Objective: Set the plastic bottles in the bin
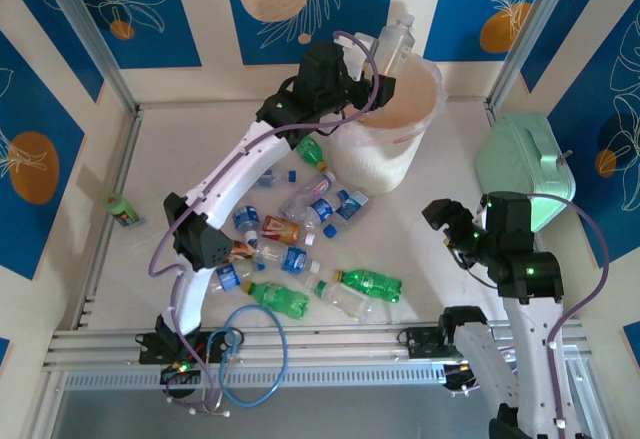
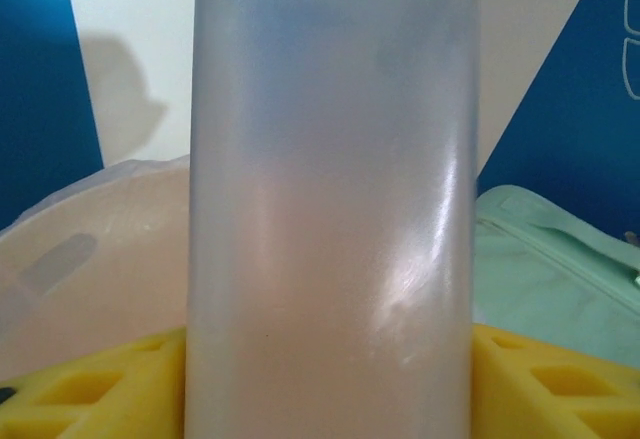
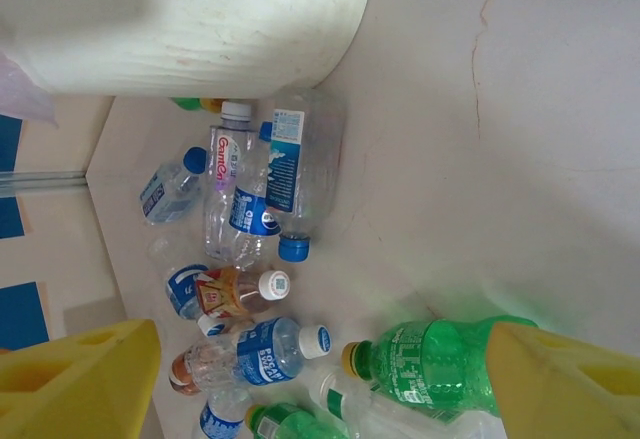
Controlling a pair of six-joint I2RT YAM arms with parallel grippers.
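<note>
- A clear bottle (image 1: 396,37) is standing upright in the air above the rim of the bin (image 1: 432,99). It is sitting between the yellow pads (image 2: 90,389) of the left claw (image 2: 320,387), and whether those pads are pressing it or letting it go cannot be told.
- The other bottles (image 1: 300,231) are lying scattered on the surface (image 1: 430,279) just in front of the bin, several of them touching.
- A green bottle (image 3: 440,364) is lying nearest the right claw (image 3: 320,384), which is hanging wide above the heap and holding nothing.
- The bottles are looking empty, so they are probably light. Their thin walls would likely dent under a hard squeeze, and their smooth round bodies would tend to roll or slip.
- The best hold is probably across the middle of the body at the label, not at the neck or cap.
- The top view is giving the clear bottle's cap and its height over the rim.
- The left wrist view is giving the bottle's cloudy wall at close range, with the bin's inside and a mint case (image 2: 560,259) behind.
- The right wrist view is giving the labels and caps on the heap.
</note>
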